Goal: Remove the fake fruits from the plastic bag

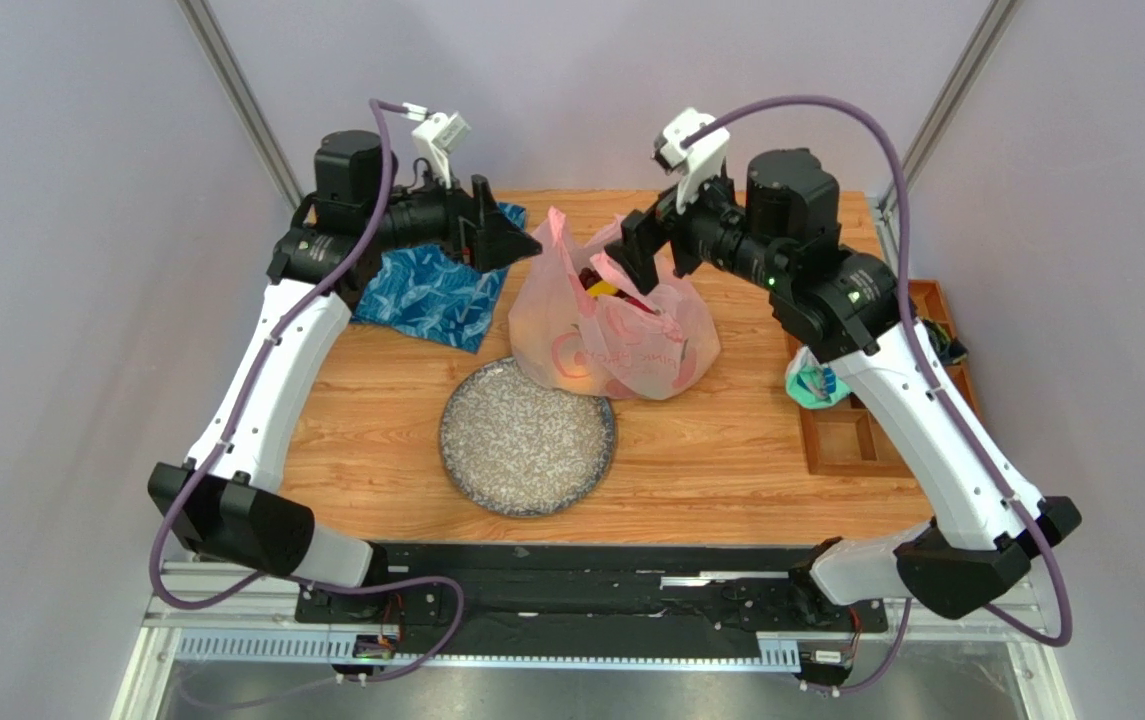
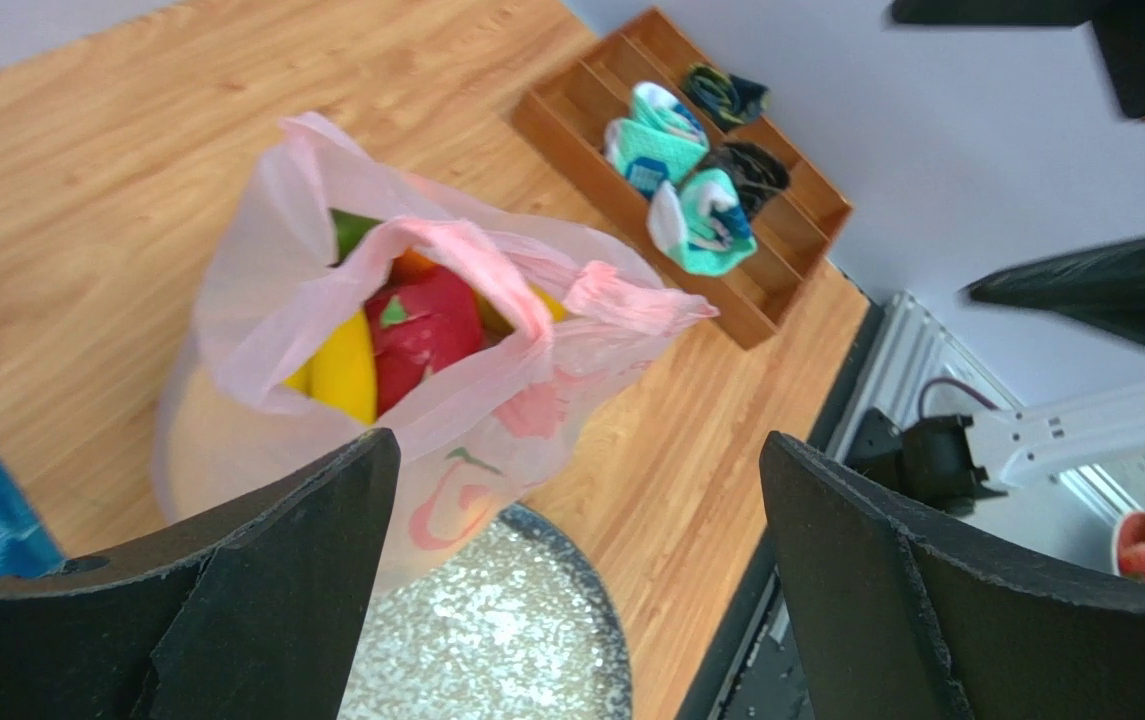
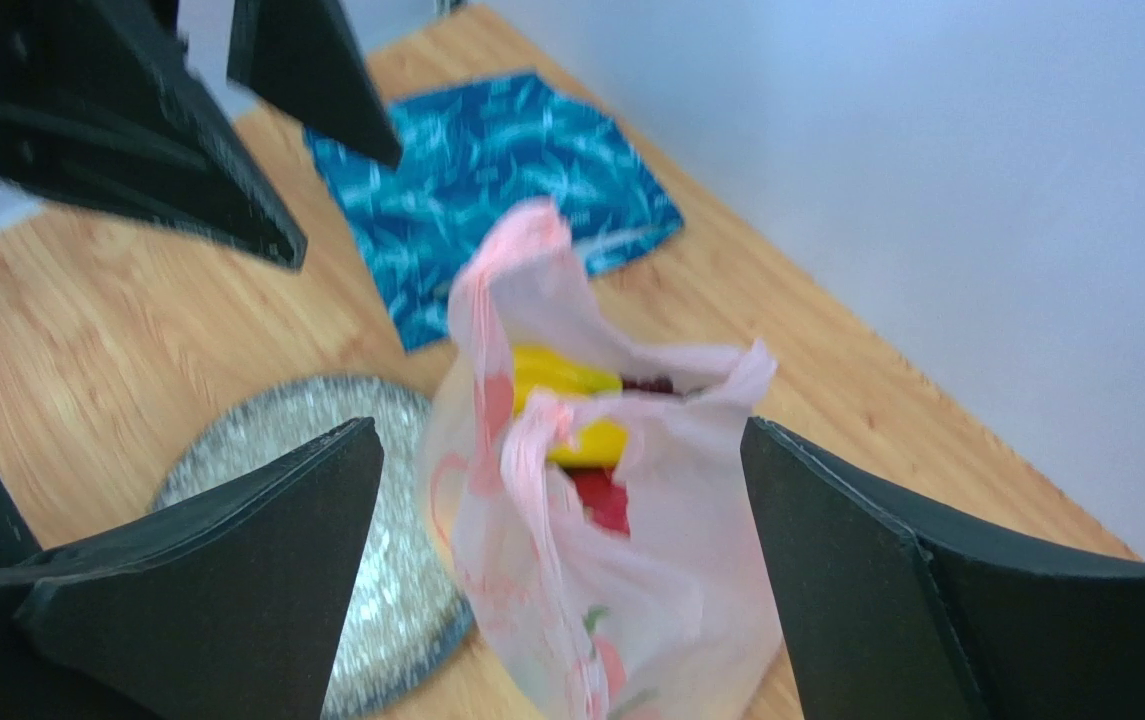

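The pink plastic bag (image 1: 608,323) stands upright on the wooden table, just behind the plate, with its mouth partly open and its handles sticking up. Fake fruits show inside it: a yellow one (image 2: 341,368) and a red one (image 2: 428,323), also seen as the yellow fruit (image 3: 571,405) and the red fruit (image 3: 604,503) in the right wrist view. My left gripper (image 1: 521,236) hovers open at the bag's back left, holding nothing. My right gripper (image 1: 635,255) hovers open over the bag's back right, apart from it. The open jaws frame the bag (image 2: 263,270) (image 3: 653,600) in both wrist views.
A speckled grey plate (image 1: 527,438) lies in front of the bag. A blue patterned cloth (image 1: 428,293) lies at the back left. A wooden divided tray (image 1: 871,435) with teal-and-white rolled bundles (image 1: 816,383) sits at the table's right edge.
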`<move>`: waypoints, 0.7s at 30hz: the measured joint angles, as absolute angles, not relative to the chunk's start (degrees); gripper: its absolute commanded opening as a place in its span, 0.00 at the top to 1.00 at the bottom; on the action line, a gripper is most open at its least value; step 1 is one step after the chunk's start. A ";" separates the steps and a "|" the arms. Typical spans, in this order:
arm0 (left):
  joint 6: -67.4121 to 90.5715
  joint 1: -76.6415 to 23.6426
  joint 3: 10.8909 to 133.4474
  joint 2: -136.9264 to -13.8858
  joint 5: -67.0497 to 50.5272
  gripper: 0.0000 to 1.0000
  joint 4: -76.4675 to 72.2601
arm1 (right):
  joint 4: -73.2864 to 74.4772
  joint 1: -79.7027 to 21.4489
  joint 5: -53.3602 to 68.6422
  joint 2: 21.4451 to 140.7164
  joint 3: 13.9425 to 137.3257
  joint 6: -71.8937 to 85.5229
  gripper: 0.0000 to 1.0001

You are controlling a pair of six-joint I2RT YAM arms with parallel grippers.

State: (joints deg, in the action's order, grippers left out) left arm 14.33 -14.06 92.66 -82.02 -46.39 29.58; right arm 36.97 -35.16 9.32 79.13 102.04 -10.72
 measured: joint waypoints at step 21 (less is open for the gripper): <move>13.47 -17.85 125.36 -114.50 -39.09 1.00 29.61 | 37.36 -21.23 0.69 108.97 121.49 -12.58 1.00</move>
